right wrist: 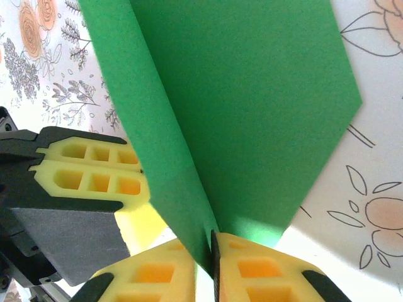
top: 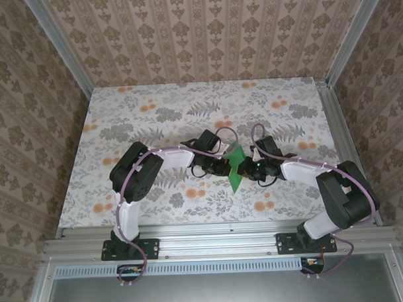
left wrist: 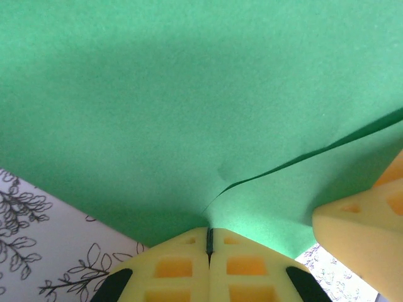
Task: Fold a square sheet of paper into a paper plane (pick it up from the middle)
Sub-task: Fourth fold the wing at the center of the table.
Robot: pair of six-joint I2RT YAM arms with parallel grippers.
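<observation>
Right now I read this as mid-fold: the square sheet of paper (top: pixel 236 175) is no flat square but a creased green shape with doubled layers, held up between the two arms just off the centre of the floral tabletop (top: pixel 153 106), toward 4 o'clock. Its lower tip points to 6 o'clock in the top view; whether that tip touches the table, I cannot tell.

My left gripper (top: pixel 222 165) sits at 9 o'clock of the sheet. In its wrist view the yellow fingers (left wrist: pixel 170 267) are pressed together on the paper's lower edge, right where a crease line runs off toward 3 o'clock. My right gripper (right wrist: pixel 214 245) sits at 3 o'clock of the sheet, and its fingers are pinched on a folded edge where two layers meet, one flap leaning away toward 11 o'clock.

So both hands grip the paper, close to each other, nearly fingertip to fingertip.

As I judge it, the plane is partly formed; no slim dart yet. The next move calls for one hand to anchor while the other draws its flap over and presses the crease flat. With grips this close, I would go slowly, since thin paper tears or slips easily.
</observation>
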